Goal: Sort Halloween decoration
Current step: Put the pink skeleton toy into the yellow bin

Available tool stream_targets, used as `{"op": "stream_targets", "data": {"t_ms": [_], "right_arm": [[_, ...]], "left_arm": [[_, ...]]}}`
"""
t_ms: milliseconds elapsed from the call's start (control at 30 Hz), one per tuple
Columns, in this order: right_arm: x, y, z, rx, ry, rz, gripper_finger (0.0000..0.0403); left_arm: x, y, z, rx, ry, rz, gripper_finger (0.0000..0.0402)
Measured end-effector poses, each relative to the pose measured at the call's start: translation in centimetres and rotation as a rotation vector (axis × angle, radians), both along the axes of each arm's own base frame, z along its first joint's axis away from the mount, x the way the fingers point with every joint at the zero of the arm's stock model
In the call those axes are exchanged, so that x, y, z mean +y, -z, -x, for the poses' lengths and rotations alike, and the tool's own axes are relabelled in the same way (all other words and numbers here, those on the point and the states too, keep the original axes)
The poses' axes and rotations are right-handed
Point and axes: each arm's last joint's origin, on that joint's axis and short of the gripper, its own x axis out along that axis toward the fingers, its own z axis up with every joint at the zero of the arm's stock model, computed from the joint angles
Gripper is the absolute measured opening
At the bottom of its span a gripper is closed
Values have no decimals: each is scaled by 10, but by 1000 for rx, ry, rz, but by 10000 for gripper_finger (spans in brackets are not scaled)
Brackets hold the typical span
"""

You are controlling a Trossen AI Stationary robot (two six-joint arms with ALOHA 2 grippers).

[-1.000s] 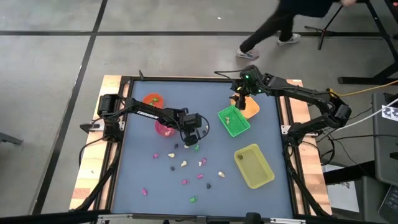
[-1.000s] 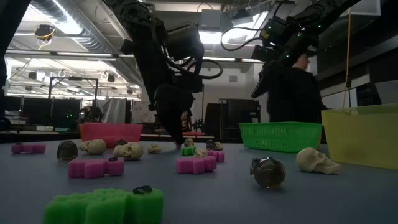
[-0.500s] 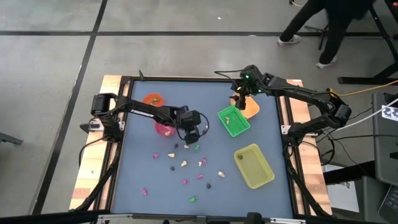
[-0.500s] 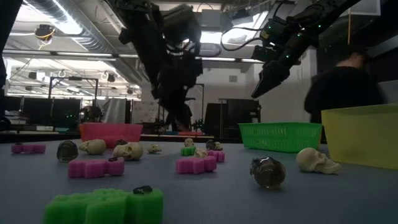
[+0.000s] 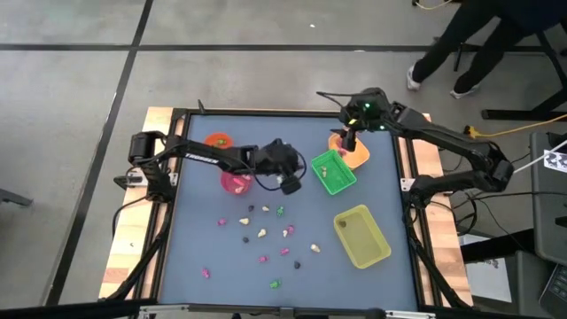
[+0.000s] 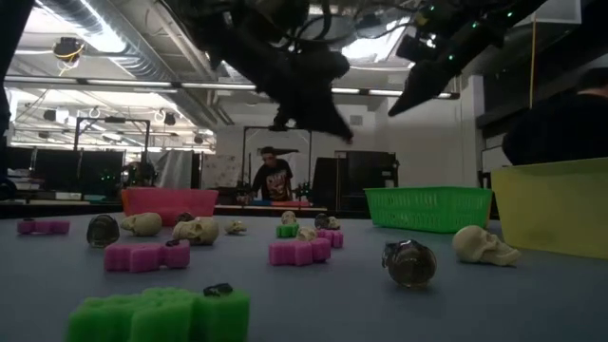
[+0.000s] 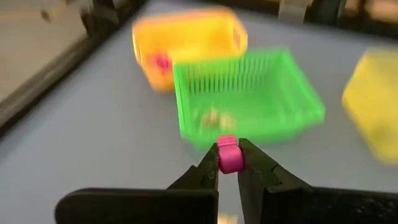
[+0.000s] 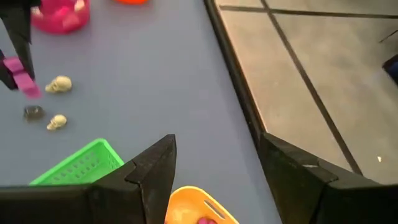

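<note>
The left gripper pinched a pink trinket above the table, just short of the green tray. The right gripper hung open-fingered over the orange tray.

Plastic trays: three, namely one green slatted basket, one yellow rectangular tray and one orange tray.
Round cups: two, one orange cup and one pink cup.
Small Halloween trinkets loose on the blue bench: about eighteen. Two are green; the rest are pink, cream or dark.
Pink foam trinket held in the fingers of the left gripper: one.
Dark robot arms: two.
</note>
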Motion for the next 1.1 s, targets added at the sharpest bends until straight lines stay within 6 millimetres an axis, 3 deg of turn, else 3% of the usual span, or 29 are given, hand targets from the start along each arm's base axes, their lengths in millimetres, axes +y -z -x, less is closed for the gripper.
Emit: {"op": "stream_targets", "data": {"t_ms": [233, 467, 867, 1100], "right_arm": [[9, -16, 12, -68, 22, 4, 230], [11, -22, 15, -104, 36, -2, 230], [11, -24, 15, -121, 37, 11, 230], [11, -24, 15, -121, 37, 11, 230]], "left_arm": [[20, -13, -16, -312, -41, -44, 14], [34, 10, -34, -503, -55, -74, 14], [65, 44, -107, -490, -47, -68, 14], [84, 53, -131, -459, -72, -67, 15]]}}
